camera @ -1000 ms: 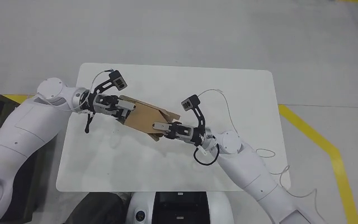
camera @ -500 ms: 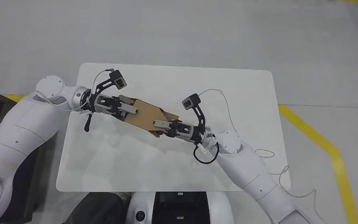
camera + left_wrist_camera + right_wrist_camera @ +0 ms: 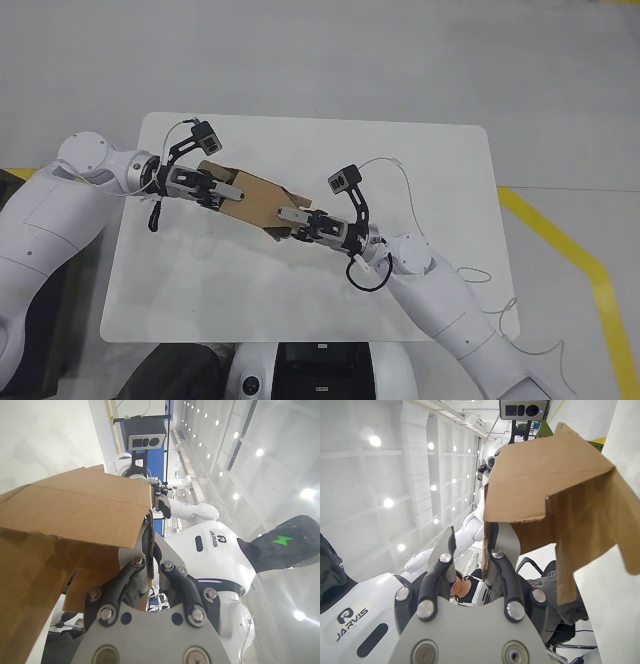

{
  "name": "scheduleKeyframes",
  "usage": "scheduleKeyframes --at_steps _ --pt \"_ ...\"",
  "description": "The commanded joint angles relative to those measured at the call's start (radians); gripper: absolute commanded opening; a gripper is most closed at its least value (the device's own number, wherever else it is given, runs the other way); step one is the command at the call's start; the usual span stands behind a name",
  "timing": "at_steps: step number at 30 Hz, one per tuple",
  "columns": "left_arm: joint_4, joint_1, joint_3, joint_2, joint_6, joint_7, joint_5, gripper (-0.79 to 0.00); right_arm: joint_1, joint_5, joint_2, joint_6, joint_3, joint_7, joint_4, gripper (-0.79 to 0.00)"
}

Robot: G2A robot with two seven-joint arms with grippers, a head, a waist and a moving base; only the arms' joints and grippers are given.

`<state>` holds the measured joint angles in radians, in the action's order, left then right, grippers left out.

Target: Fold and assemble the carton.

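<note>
Shifted over the last second: carton (image 3: 255, 200), carried a little toward the upper left of the top view. Right gripper (image 3: 288, 217), moved slightly up and to the right. Left gripper (image 3: 228, 190), drawn back slightly toward the left edge.

Item 1, carton. Brown corrugated cardboard, partly opened, not yet squared. It slants from upper left to lower right over the counter (image 3: 430, 170), left of centre in the top view, with one gripper at each end. Whether it touches the surface cannot be told. The left wrist view shows the carton (image 3: 75, 510) as a creased panel with loose flaps below. The right wrist view shows the carton (image 3: 552, 487) as an angled panel with a notched flap under it.

Item 2, left gripper (image 3: 150, 542). Fingers drawn narrow, pinching a cardboard edge at the carton's upper-left end.

Item 3, right gripper (image 3: 472, 536). Fingers parted at the carton's lower-right end. A flap edge stands between them, against one finger (image 3: 510, 542); the other finger (image 3: 442, 550) is clear of the cardboard.

Item 4, counter. White, rounded corners.

Item 5, cable (image 3: 400, 178). Thin, white, running from the right arm's wrist camera across the counter's right half.

Item 6, floor (image 3: 300, 50). Grey, with a yellow stripe (image 3: 575, 255) at the right of the top view.
</note>
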<state>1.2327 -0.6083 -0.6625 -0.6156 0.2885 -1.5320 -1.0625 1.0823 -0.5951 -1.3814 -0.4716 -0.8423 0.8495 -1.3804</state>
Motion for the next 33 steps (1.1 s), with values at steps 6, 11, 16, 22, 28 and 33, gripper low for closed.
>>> scheduleKeyframes --at_steps 6,11,16,22,28,33 --pt "-0.012 -0.028 -0.041 -0.012 0.030 0.031 0.073 -0.785 0.019 0.016 0.003 0.004 -0.018 -0.005 -0.032 0.000" --pt "-0.018 -0.044 -0.063 -0.018 0.062 0.062 0.139 -0.785 0.026 0.033 0.004 -0.006 -0.028 -0.016 -0.056 0.000" --pt "-0.010 -0.060 -0.081 -0.024 0.082 0.083 0.188 -0.785 0.017 0.051 0.000 -0.005 -0.025 -0.030 -0.080 0.000" --pt "-0.001 -0.076 -0.103 -0.029 0.089 0.089 0.216 -0.785 -0.008 0.060 -0.011 -0.003 -0.002 -0.044 -0.093 0.000" --pt "0.015 -0.092 -0.127 -0.033 0.091 0.091 0.236 -0.785 -0.037 0.065 -0.025 0.000 0.023 -0.061 -0.075 0.000" --pt "0.026 -0.105 -0.148 -0.035 0.081 0.081 0.238 -0.785 -0.053 0.065 -0.034 -0.001 0.034 -0.065 -0.057 0.000"
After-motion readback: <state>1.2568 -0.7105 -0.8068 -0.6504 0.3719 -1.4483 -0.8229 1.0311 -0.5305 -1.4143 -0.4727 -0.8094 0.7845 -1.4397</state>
